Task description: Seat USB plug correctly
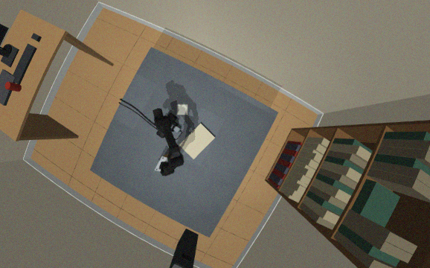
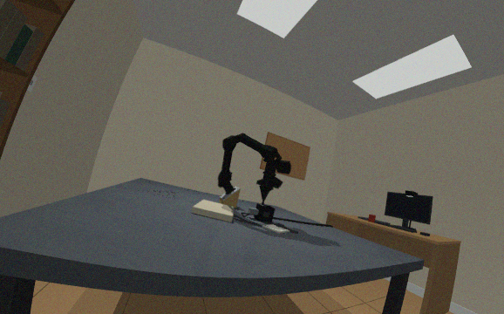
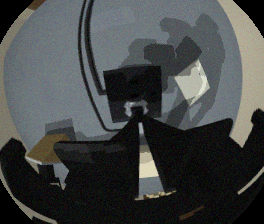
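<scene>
The black power cube [image 3: 120, 85] [image 2: 265, 214] stands upright on the blue-grey table [image 1: 215, 186] [image 2: 126, 244]. My gripper [image 3: 139, 119] [image 2: 263, 202] points down, its fingertips nearly together right at the cube's top. It is shut on the small dark USB plug [image 3: 137, 112], which is mostly hidden by the fingertips. A pale outline [image 3: 129, 107] shows around the plug on the cube's top. Which way round the plug faces and how deep it sits cannot be told. In the top view the arm hides the cube's top and the fingertips.
Dark cables [image 3: 82, 55] [image 1: 135, 111] [image 2: 304, 222] run from beside the cube across the table. A pale flat square [image 1: 182, 109] [image 2: 276, 228] [image 3: 192, 84] lies close by. A cream slab [image 1: 199, 142] [image 2: 213, 210] lies on the cube's other side. A tan block [image 3: 51, 146] [image 2: 232, 199] stands near the arm's base.
</scene>
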Robot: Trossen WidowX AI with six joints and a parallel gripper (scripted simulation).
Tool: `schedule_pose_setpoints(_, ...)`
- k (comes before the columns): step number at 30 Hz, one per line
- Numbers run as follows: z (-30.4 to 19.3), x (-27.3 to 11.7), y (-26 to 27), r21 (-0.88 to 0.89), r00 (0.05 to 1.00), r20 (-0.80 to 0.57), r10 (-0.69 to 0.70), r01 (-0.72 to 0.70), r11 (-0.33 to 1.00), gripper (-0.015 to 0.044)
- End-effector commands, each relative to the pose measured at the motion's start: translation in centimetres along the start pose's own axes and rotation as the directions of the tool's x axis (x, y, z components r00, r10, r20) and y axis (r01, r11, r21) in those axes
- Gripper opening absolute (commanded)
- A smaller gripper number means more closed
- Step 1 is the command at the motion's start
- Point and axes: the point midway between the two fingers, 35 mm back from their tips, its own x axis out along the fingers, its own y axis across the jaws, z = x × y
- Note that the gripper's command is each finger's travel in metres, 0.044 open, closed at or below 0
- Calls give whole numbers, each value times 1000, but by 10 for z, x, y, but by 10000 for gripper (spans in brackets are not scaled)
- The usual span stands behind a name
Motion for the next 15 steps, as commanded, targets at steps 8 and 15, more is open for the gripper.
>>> schedule_pose_setpoints(8,0,0,0,0,1000,0,0,0,1000,26)
schedule_pose_setpoints(15,0,0,0,0,1000,0,0,0,1000,95)
